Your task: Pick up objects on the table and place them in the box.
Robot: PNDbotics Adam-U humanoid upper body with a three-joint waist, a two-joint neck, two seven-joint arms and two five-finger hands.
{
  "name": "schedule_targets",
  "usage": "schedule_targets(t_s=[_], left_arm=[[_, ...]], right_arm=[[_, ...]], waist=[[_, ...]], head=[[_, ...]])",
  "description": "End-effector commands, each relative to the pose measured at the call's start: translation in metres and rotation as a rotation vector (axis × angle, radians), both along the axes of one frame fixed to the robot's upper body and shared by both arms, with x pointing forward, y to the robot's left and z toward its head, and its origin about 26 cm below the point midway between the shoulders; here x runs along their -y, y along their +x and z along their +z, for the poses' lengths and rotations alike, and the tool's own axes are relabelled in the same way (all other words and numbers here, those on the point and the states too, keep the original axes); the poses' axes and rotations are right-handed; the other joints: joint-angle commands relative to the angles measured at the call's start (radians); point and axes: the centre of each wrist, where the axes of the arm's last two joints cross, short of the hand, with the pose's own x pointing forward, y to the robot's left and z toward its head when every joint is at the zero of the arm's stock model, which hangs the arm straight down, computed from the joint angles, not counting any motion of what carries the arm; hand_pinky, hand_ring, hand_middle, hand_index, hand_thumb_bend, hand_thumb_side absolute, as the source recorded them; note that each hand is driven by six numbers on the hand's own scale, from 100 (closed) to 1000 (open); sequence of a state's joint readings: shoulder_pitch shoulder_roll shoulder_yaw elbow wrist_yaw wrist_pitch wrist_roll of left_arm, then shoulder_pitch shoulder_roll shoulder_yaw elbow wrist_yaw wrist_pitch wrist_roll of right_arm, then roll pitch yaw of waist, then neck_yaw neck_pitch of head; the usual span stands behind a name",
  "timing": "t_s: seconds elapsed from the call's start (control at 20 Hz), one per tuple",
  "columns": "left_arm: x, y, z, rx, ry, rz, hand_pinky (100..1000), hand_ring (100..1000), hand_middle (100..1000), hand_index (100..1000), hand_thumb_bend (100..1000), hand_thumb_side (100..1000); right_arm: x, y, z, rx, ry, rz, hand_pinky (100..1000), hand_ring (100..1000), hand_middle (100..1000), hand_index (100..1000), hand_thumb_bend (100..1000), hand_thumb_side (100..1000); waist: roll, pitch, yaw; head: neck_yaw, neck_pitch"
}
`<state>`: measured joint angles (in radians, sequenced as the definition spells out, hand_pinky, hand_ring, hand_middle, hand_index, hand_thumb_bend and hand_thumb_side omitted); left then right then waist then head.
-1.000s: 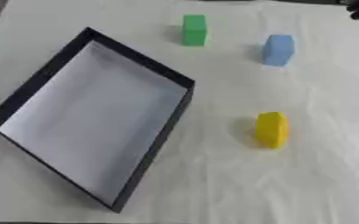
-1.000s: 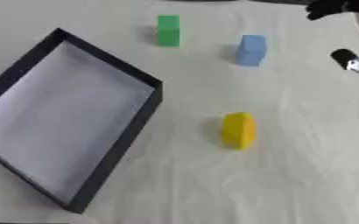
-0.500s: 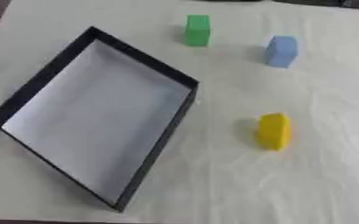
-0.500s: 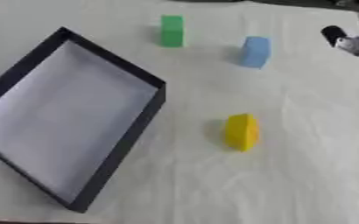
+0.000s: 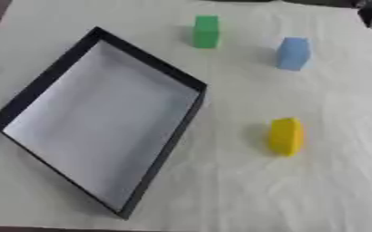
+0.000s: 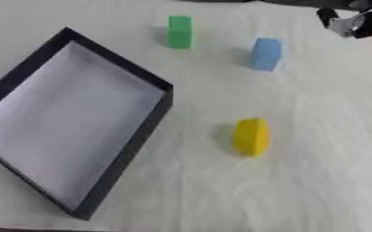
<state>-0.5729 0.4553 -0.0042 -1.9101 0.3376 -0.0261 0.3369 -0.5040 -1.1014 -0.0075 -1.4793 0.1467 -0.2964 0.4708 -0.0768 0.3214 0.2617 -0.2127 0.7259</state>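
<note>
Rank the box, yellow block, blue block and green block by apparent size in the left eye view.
1. box
2. yellow block
3. blue block and green block: too alike to rank, and both lie farther from the camera.

Only a small part of the robot shows, at the upper right corner. The right hand [image 6: 354, 21] appears as a cluster of black pieces with a pale silver-grey section in the middle of them. Its outline is blocky and dark against the light background. Blur hides any screws, cables or markings, and separate fingers cannot be made out.
</note>
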Motion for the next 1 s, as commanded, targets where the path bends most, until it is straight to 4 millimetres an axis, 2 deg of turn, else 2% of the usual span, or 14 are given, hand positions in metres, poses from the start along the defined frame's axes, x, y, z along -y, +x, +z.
schedule_targets(t_s=[0.05, 0.45, 0.7, 0.85, 1.0], left_arm=[[0.004, -0.006, 0.010, 0.049, 0.005, -0.003, 855, 778, 836, 857, 319, 605], [0.005, -0.007, 0.010, 0.056, 0.003, 0.002, 855, 778, 836, 857, 325, 595], [0.004, -0.006, 0.008, 0.046, 0.007, 0.006, 855, 777, 836, 857, 324, 598], [0.004, -0.005, 0.007, 0.041, 0.006, 0.005, 855, 777, 836, 856, 324, 598], [0.005, -0.005, 0.006, 0.038, 0.006, 0.003, 855, 777, 836, 856, 323, 598]], right_arm=[[0.004, 0.006, 0.004, -0.037, -0.034, -0.075, 981, 993, 940, 945, 100, 330], [-0.009, 0.020, -0.005, -0.117, -0.028, -0.149, 999, 1000, 943, 950, 100, 326], [-0.010, 0.028, -0.016, -0.202, 0.020, -0.195, 1000, 1000, 949, 955, 100, 307], [-0.013, 0.033, -0.020, -0.239, 0.059, -0.205, 1000, 1000, 954, 958, 100, 355], [-0.019, 0.036, -0.021, -0.252, 0.094, -0.214, 1000, 1000, 954, 958, 100, 342]], waist=[[-0.007, -0.042, 0.001], [-0.008, -0.058, -0.008], [-0.010, -0.066, -0.016], [-0.008, -0.070, -0.020], [-0.006, -0.072, -0.022]], head=[[-0.006, -0.001], [0.008, 0.017], [0.017, 0.024], [0.020, 0.027], [0.019, 0.031]])
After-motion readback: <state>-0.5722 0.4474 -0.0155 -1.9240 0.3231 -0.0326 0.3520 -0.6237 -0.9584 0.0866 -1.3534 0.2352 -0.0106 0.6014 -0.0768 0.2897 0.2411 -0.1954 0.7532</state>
